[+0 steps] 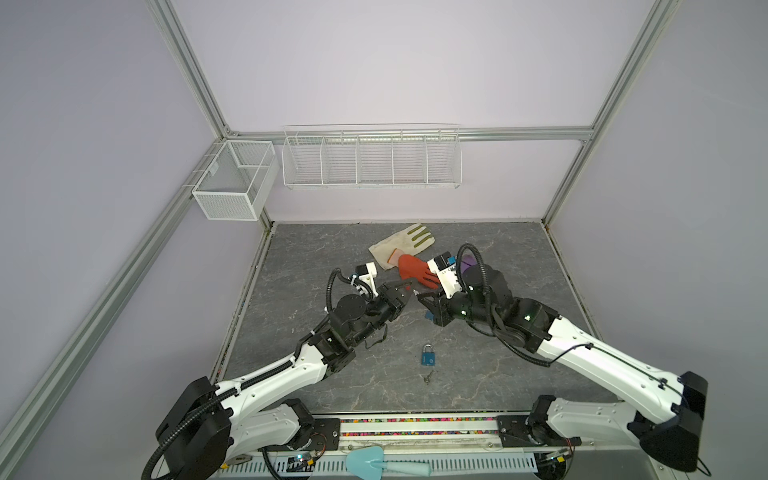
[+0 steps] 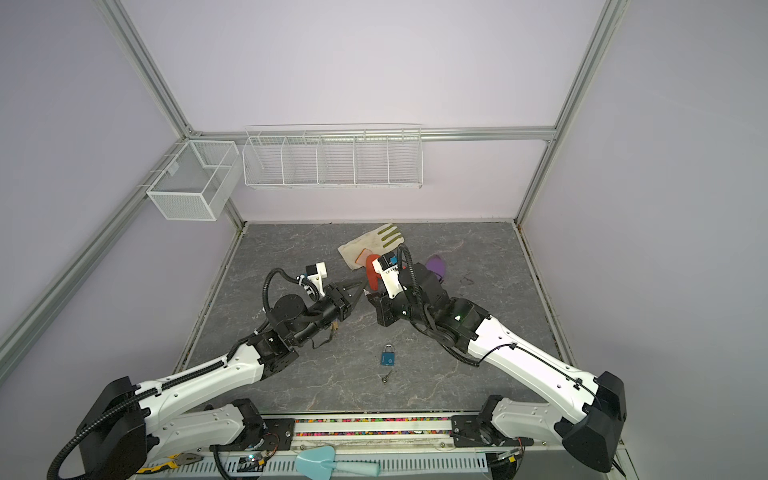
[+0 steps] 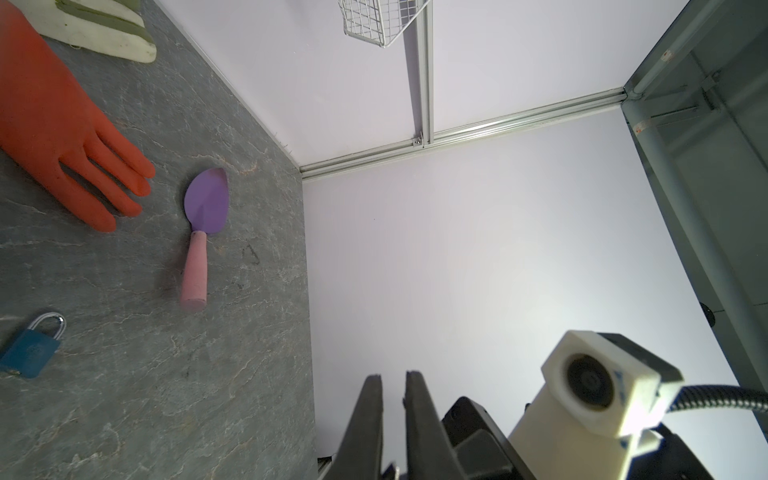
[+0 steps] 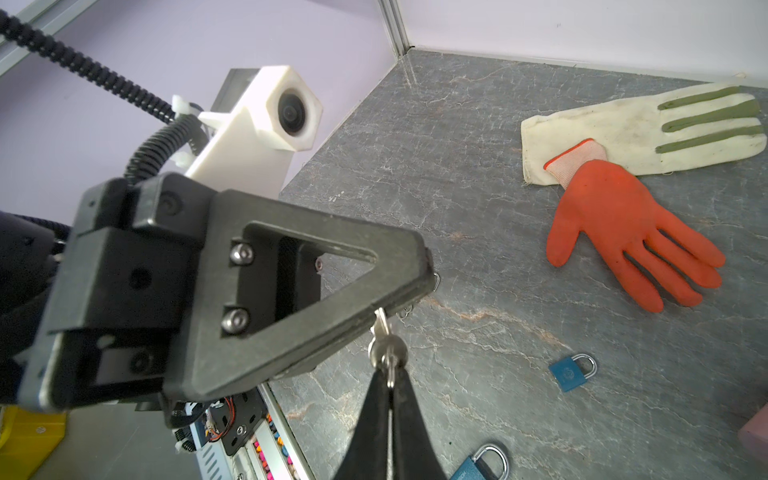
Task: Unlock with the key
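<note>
Facing each other tip to tip above the middle of the grey desk [image 1: 540, 257], the left gripper [image 1: 409, 289] and the right gripper [image 1: 422, 298] sit just below the gloves in both top views.

In the right wrist view the right gripper's fingers [image 4: 374, 424] rise from the bottom edge. They are closed on a silver key [image 4: 386, 349] pinched at their tips. The key's upper end reaches the lower edge of the left gripper's black triangular finger, which fills the centre left of that frame.

The left wrist view shows the left fingers [image 3: 370, 415] at bottom centre, almost together, with a thin strip of wall showing between them. Whether they pinch the key cannot be told.

A blue padlock [image 1: 428, 355] lies flat on the desk in the lower middle of both top views. Its shackle points toward the back wall and it is clear of both arms. A second small key [image 1: 427, 377] lies just below it.

The right wrist view shows another padlock [image 4: 571, 372] at lower right, below the orange glove [image 4: 615, 224]. That glove's cuff overlaps the cream glove [image 4: 623, 124]. A purple trowel [image 3: 206, 203] with a pink handle lies right of the orange glove in the left wrist view.
</note>
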Controlling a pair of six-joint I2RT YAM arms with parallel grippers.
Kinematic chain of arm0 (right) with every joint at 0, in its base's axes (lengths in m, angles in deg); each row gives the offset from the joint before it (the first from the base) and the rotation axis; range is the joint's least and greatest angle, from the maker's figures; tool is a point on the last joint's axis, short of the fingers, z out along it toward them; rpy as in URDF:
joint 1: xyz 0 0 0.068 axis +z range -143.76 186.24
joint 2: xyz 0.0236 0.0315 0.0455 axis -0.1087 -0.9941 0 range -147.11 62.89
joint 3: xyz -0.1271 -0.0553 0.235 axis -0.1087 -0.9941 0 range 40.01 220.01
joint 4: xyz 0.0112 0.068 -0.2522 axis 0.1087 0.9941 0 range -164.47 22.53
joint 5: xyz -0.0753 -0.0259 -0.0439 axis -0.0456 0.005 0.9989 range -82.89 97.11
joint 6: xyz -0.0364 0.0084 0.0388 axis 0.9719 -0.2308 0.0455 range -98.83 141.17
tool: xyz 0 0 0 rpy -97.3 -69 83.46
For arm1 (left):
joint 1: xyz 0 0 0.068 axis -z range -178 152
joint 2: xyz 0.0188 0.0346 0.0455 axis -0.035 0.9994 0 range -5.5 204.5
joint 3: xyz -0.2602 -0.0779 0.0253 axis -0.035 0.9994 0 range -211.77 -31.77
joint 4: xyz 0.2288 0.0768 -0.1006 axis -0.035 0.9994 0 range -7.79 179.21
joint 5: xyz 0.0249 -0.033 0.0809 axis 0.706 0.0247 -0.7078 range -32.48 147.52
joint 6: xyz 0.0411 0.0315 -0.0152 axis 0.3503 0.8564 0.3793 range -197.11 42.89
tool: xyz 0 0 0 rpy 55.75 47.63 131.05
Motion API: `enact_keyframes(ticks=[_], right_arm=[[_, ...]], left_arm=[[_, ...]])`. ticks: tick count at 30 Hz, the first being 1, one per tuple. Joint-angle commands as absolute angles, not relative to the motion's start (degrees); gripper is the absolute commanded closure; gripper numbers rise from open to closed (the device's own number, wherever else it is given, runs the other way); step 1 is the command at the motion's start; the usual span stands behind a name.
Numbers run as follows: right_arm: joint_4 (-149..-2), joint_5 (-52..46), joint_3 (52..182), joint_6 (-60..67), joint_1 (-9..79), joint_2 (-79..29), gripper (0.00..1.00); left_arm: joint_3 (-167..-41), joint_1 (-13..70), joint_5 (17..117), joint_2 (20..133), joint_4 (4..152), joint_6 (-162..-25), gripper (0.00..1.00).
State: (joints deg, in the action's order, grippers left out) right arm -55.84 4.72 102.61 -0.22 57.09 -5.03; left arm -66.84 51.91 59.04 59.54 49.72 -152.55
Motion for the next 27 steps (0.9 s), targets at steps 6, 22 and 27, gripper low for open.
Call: enact_keyframes(ticks=[6,22,27], right_arm=[[-54.54,6.28,104.69,2.32,57.75,-5.75,0.94],[-55.63,-0.41,102.67,-2.49,55.02,-2.01,0.65],[-61.59,-14.12,99.69,-8.83,48.91,0.34,0.56]], left_arm=[[-66.18,52.19,58.4,59.8,49.89,-152.78,0.95],[-69.32,52.1,57.88,58.39,48.08,-141.09,1.0],[-69.47,52.11,60.0,59.08,41.1,-133.52,1.0]])
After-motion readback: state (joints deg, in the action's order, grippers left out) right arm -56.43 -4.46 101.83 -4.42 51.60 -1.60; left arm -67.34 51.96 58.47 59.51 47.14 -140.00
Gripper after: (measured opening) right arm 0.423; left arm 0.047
